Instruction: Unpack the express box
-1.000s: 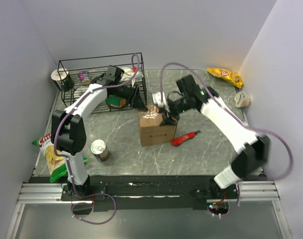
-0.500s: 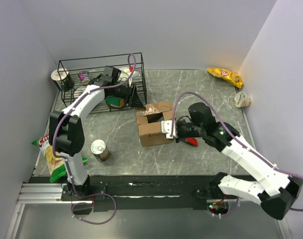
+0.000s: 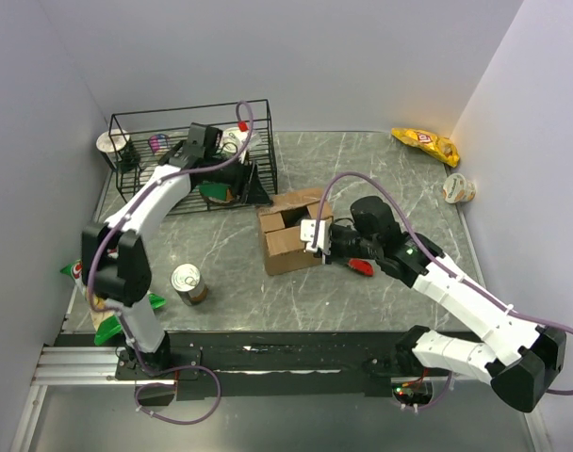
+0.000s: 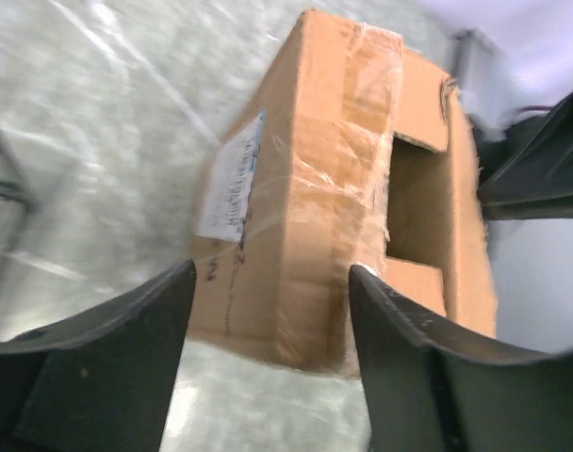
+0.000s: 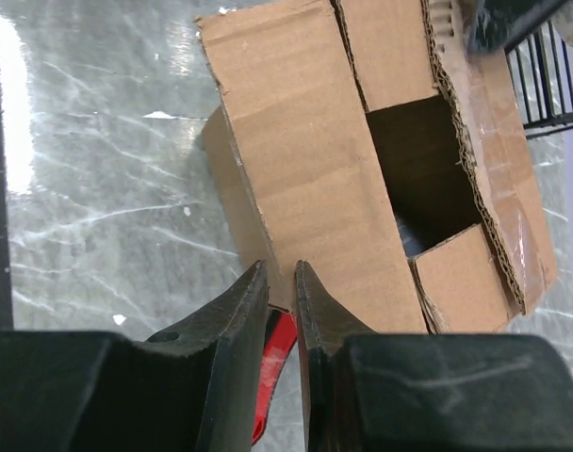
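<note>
The express box [image 3: 288, 247] is a brown carton in the middle of the table with its top flaps spread open. The left wrist view shows its taped side and white label [image 4: 315, 188]. The right wrist view looks into its dark opening past the wide flap [image 5: 305, 141]. My right gripper [image 3: 317, 235] is at the box's right side, its jaws nearly shut on the edge of that flap [image 5: 282, 268]. My left gripper [image 3: 258, 193] is open and empty behind the box, by the basket, with the box ahead of its fingers [image 4: 268, 273].
A red box cutter [image 3: 362, 266] lies right of the box, under my right gripper [image 5: 272, 353]. A black wire basket [image 3: 173, 127] with items stands back left. A tin can [image 3: 188, 282] and chips bag [image 3: 98, 292] are front left; a yellow snack bag [image 3: 425, 143] and cup [image 3: 458, 188] back right.
My right arm shifted slightly at the box's right side and closed on the right flap. The flaps now stand open. My left arm drew back slightly toward the basket.
</note>
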